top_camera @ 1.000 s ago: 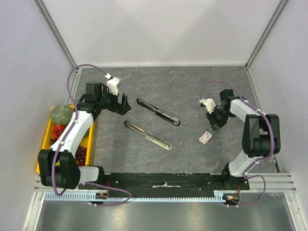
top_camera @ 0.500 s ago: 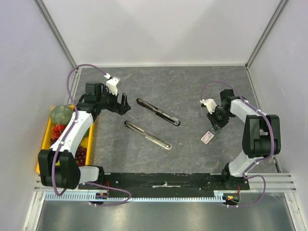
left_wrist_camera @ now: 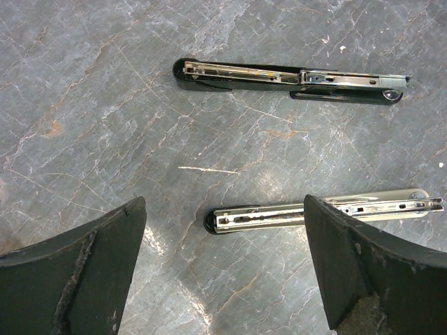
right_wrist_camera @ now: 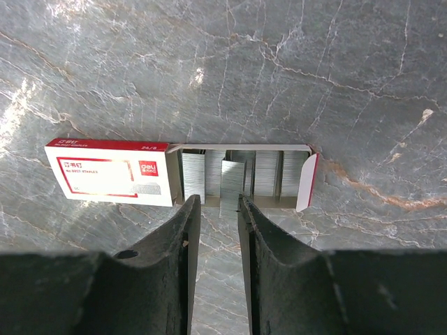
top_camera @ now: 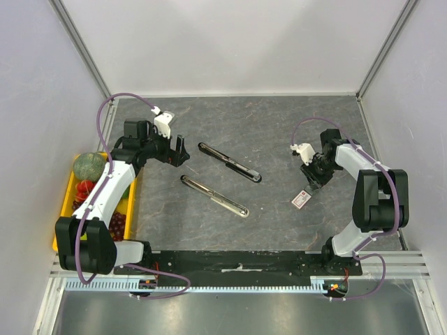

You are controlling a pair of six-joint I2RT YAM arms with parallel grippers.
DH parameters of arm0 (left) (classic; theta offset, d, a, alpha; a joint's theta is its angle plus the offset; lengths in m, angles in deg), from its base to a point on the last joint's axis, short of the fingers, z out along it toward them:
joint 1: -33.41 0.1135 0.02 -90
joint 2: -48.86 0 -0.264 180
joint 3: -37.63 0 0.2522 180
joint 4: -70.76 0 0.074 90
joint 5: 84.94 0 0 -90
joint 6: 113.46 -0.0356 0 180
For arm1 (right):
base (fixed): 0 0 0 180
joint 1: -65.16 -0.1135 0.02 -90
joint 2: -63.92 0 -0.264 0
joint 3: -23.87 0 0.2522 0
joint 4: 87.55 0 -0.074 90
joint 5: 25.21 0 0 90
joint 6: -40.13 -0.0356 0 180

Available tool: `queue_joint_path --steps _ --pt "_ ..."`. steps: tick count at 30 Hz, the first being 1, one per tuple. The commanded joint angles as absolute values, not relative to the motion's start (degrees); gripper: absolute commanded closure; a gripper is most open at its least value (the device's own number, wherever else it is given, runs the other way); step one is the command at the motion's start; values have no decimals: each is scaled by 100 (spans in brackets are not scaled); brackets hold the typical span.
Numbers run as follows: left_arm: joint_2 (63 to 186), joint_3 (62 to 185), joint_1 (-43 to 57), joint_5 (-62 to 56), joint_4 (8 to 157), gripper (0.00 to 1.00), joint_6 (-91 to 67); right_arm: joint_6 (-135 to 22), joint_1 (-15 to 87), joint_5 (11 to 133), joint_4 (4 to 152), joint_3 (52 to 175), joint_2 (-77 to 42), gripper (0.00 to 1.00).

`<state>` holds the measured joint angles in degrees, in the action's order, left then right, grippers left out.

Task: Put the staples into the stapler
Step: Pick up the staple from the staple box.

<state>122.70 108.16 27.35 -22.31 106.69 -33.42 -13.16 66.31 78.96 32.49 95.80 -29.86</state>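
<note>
Currently: staples (right_wrist_camera: 230, 183), grey strips in the slid-open box (right_wrist_camera: 112, 174), at the table's (top_camera: 279, 132) four o'clock. Light, brittle, slippery; pinch one strip across its long sides. Right gripper (right_wrist_camera: 218, 202) narrow at a raised strip, grasp unclear; left gripper (left_wrist_camera: 223, 209) wide.

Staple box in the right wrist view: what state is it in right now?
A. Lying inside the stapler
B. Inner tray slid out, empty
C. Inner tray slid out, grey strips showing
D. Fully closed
C: the staple box has its inner tray pulled out sideways from the printed sleeve, and grey staple strips lie in it.
</note>
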Motion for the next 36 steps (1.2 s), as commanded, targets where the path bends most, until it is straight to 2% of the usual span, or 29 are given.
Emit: queue_joint_path --steps 1,36 --pt "12163 10825 2779 -2341 10456 0 -3260 -1243 6666 7956 3202 9713 -2863 64" --pt "12181 10817 2779 -2359 10455 0 -3251 -1164 6666 7551 3518 9362 -2863 68"
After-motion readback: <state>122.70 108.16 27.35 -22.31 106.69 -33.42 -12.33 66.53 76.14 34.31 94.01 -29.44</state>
